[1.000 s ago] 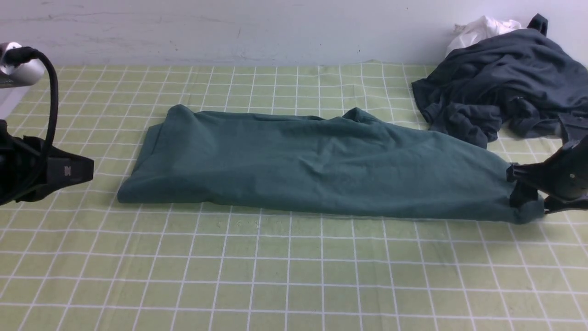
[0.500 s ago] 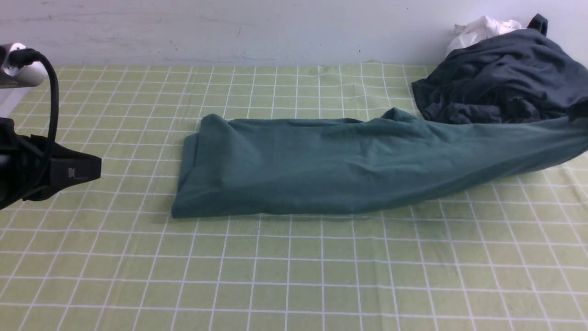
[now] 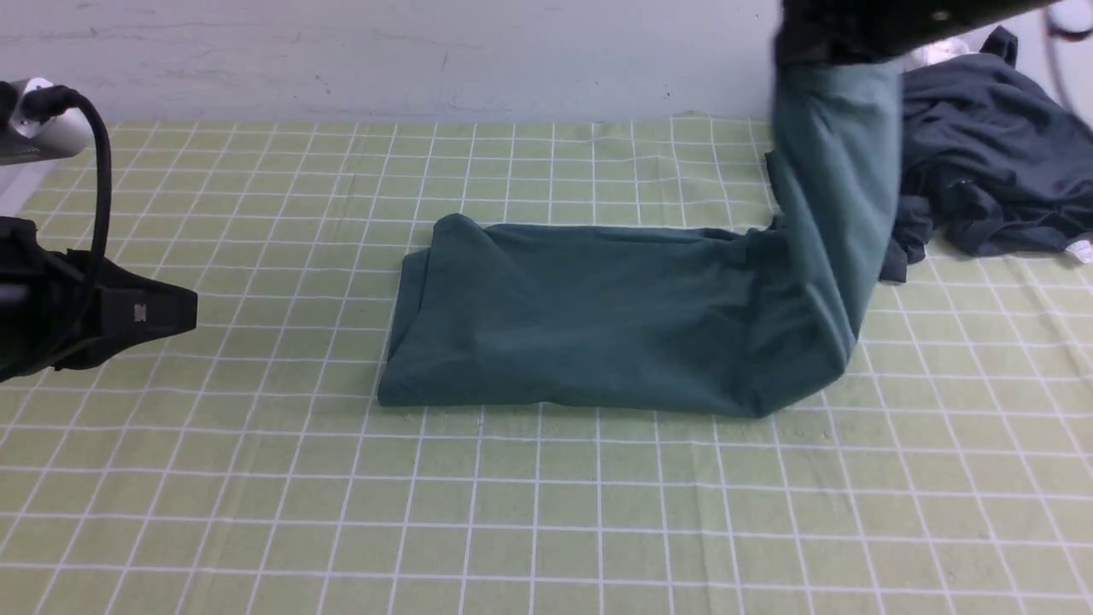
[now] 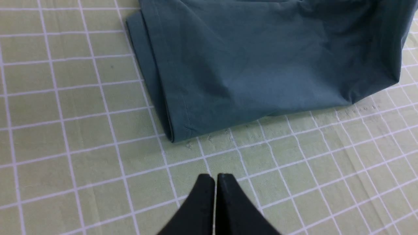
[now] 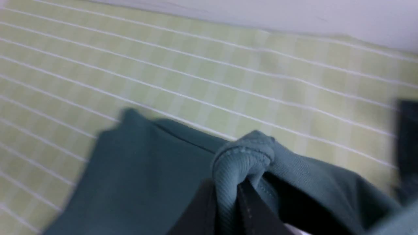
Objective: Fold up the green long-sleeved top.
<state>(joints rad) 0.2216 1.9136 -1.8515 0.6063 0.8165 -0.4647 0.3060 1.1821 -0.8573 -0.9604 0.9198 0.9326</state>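
Your table [image 3: 546, 512], green-checked cover: dark teal-green long-sleeved cotton top [image 3: 598, 325] lies folded at centre, right end raised high. Charcoal-grey crumpled garment [image 3: 999, 154] far right, behind raised end. Your right tool [image 5: 228, 209] clamped on top's ribbed edge (front view blurred there). Your left tool [image 4: 215, 178] fully closed, empty, left of top, apart.

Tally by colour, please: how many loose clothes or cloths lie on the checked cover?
Teal-green: 1, the long-sleeved top
Charcoal-grey: 1, the crumpled garment
White: 1, a cloth, mostly hidden
Total: 3
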